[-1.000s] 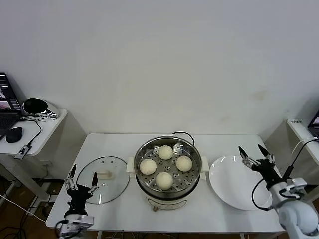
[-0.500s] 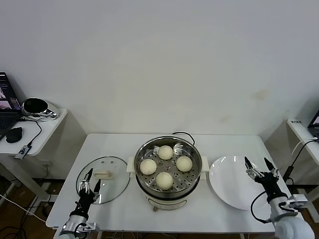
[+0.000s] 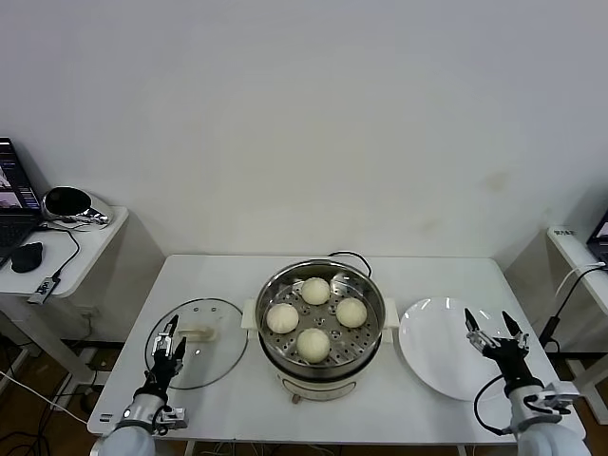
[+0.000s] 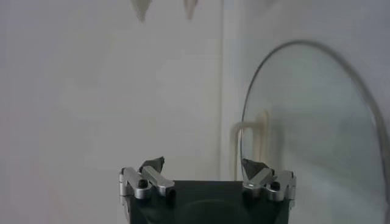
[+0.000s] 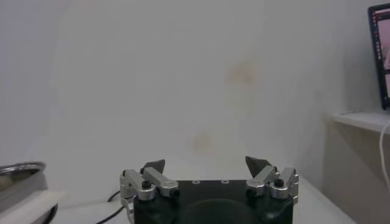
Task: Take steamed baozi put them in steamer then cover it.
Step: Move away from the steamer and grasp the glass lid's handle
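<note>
All four steamed baozi (image 3: 314,317) sat in steamer (image 3: 319,326); left gripper (image 3: 167,343), spread, hovered over cover (image 3: 197,342) beside steamer; right gripper (image 3: 495,331), spread, withdrew — covering step pending.

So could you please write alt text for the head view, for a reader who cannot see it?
Four steamed baozi sit in the uncovered steamer at the middle of a white table. Its glass cover lies flat on the robot's left, with the open left tool over it. The open right tool hovers by an empty white plate.
</note>
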Action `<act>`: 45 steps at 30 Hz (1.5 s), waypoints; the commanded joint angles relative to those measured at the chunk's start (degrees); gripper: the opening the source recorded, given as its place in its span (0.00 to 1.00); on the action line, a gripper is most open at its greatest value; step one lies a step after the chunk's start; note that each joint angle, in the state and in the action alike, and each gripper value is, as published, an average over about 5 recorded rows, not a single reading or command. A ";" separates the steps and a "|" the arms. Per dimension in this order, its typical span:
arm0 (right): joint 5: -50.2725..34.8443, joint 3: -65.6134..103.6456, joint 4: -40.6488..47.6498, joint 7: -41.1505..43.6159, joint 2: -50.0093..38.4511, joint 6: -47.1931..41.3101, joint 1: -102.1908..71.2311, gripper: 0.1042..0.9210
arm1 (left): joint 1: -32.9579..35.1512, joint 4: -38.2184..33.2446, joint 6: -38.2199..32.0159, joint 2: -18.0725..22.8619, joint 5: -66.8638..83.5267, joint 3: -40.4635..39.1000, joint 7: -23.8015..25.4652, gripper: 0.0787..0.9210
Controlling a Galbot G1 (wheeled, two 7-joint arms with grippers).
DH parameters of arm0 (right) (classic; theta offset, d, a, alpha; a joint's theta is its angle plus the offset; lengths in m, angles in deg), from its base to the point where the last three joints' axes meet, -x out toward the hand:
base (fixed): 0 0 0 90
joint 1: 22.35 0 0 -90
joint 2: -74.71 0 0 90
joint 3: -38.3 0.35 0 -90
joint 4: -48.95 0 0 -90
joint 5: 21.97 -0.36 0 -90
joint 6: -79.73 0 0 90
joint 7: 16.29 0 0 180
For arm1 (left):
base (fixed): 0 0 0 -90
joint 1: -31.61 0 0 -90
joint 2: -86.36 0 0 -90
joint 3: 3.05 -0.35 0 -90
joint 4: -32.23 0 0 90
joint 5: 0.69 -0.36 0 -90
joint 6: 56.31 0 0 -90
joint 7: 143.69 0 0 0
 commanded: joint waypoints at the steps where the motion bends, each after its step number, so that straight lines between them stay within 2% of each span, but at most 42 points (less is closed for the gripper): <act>1: 1.13 -0.03 0.43 -0.20 0.56 0.44 -0.37 0.88 | -2.32 1.92 2.29 -0.23 -2.06 -0.72 1.65 0.88; 28: 2.74 0.23 2.19 -0.21 1.62 1.95 -0.67 0.88 | -8.29 7.45 5.91 0.97 1.15 -3.97 2.81 0.88; 45: 3.00 0.35 3.37 -0.15 1.80 2.57 -0.87 0.88 | -11.07 9.15 7.54 3.45 2.20 -4.53 2.43 0.88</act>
